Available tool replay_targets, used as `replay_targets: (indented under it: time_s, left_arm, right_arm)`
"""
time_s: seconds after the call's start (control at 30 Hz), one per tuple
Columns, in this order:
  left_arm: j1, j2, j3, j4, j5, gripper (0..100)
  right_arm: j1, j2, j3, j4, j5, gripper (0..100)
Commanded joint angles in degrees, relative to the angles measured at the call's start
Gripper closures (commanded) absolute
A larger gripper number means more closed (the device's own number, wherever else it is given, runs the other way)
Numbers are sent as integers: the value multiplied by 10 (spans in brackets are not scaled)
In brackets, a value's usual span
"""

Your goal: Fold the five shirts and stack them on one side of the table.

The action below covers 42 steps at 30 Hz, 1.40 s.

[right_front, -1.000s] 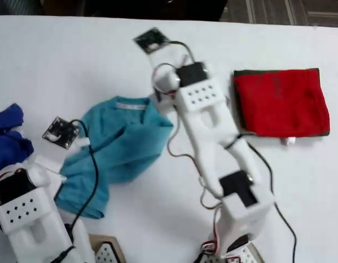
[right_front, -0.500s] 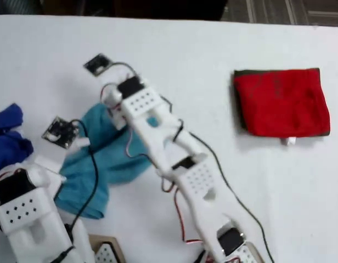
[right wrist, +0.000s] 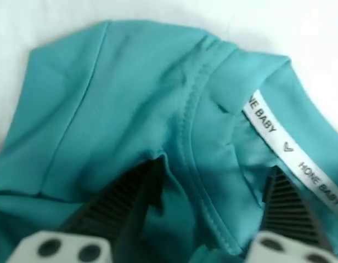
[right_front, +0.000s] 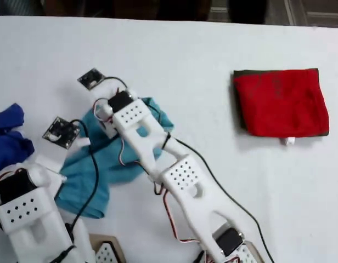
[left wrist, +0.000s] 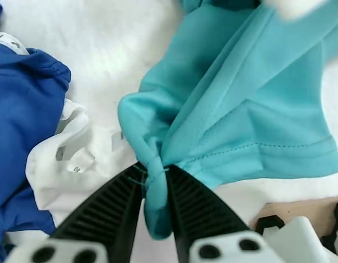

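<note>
High view: you see a white tabletop (right_front: 213, 44) with a crumpled teal shirt (right_front: 84, 186) at about 8 o'clock from its middle. A bunched blue shirt (right_front: 7, 139) lies at the 9 o'clock edge, just beside the teal one. A red shirt (right_front: 281, 101), folded into a neat rectangle, lies flat at 2 o'clock, well apart from the other two. Your right arm (right_front: 182, 178) stretches from 6 o'clock toward 10 o'clock and ends over the teal shirt's far part. Your left arm (right_front: 23, 211) sits at 7 o'clock, beside the same shirt.

On the left wrist view, your left claw (left wrist: 155, 175) is closed, pinching a twisted fold of the teal shirt between its black ridged jaws. The blue shirt and a white cloth (left wrist: 48, 181) with small tags lie just beside the pinch.

On the right wrist view, your right claw (right wrist: 215, 170) is spread wide, gripping nothing. Its jaws stand on either side of the teal shirt's collar seam, with the white neck label (right wrist: 270, 129) near one jaw.
</note>
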Motion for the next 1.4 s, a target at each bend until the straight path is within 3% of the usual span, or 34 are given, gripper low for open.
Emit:
replay_targets:
  time_s: [0.0,0.1,0.17,0.33,0.5,0.63,0.73,0.9,1.13,1.37]
  left_arm:
    - [-6,-8,-1,3,6,974]
    - [-6,-8,-1,3,6,974]
    - [-6,-8,-1,3,7,973]
    - [-6,-8,-7,-2,76,972]
    - [-4,-4,-34,2,94,972]
    - [-1,-4,-102,3,135,899]
    - [20,-3,-147,8,144,849]
    - [72,2,-228,15,183,893]
    - [107,207,-457,84,221,850]
    - [108,461,-774,187,233,847]
  right_arm:
    - [-4,1,-14,1,0,803]
    - [-2,2,-14,0,0,998]
    - [1,1,-14,0,0,952]
    - [32,-27,-14,1,0,981]
    - [77,-104,-14,34,0,980]
    - [116,-175,-14,68,0,980]
    - [141,-224,-14,92,0,980]
    - [175,-288,-14,151,0,980]
    - [219,-406,17,163,0,980]
    - [221,-602,278,161,0,979]
